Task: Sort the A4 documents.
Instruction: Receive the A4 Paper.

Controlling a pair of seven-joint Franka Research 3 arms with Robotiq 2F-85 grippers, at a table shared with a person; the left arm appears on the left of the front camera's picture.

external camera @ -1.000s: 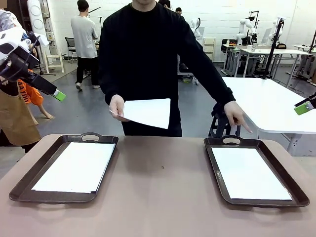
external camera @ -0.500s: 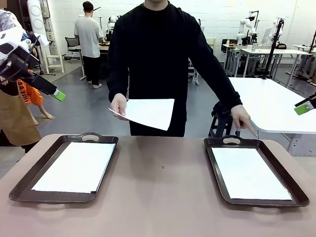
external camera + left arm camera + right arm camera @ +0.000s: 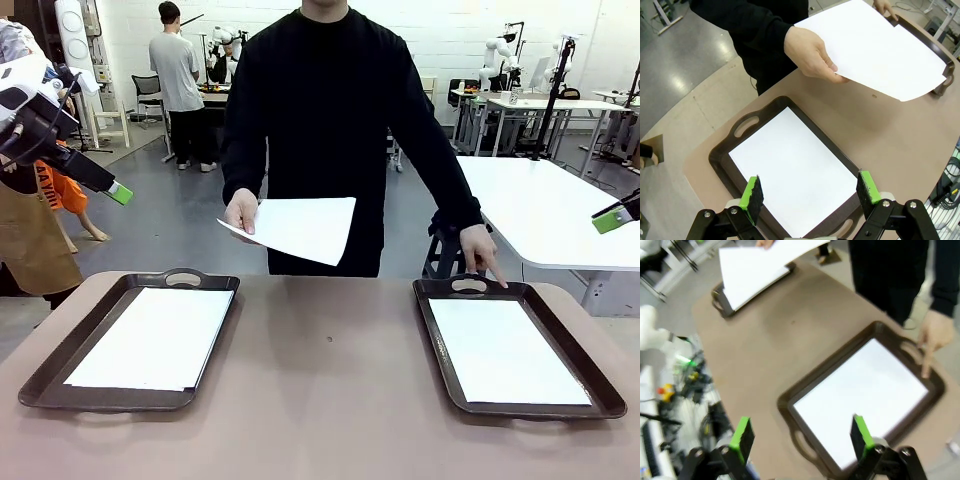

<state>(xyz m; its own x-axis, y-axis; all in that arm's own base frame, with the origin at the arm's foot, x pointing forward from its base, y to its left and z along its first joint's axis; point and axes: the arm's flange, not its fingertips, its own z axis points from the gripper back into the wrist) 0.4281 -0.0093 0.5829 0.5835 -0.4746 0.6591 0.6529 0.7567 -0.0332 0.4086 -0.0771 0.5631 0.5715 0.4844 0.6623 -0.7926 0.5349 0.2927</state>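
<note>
A person at the far side holds one white A4 document (image 3: 300, 227) (image 3: 875, 47) in one hand above the table's far edge. Their other hand (image 3: 480, 250) (image 3: 934, 337) points a finger at the right tray's far rim. Another white sheet (image 3: 153, 337) (image 3: 795, 172) lies in the left dark brown tray (image 3: 60, 385), and one more (image 3: 505, 350) (image 3: 865, 392) in the right tray (image 3: 440, 350). My left gripper (image 3: 810, 192) hangs open high above the left tray; its green-tipped finger (image 3: 118, 192) shows at the left. My right gripper (image 3: 802, 435) hovers open above the right tray, one green fingertip (image 3: 610, 220) at the right edge.
The brown tabletop (image 3: 325, 400) lies bare between the two trays. Behind the person are white tables (image 3: 540, 205), other people and lab equipment. A cluttered bench (image 3: 675, 390) lies below the table edge in the right wrist view.
The person's pointing hand has come down onto the right tray's far rim, and they have straightened up. The held sheet barely moved. Both grippers stay where they were.
</note>
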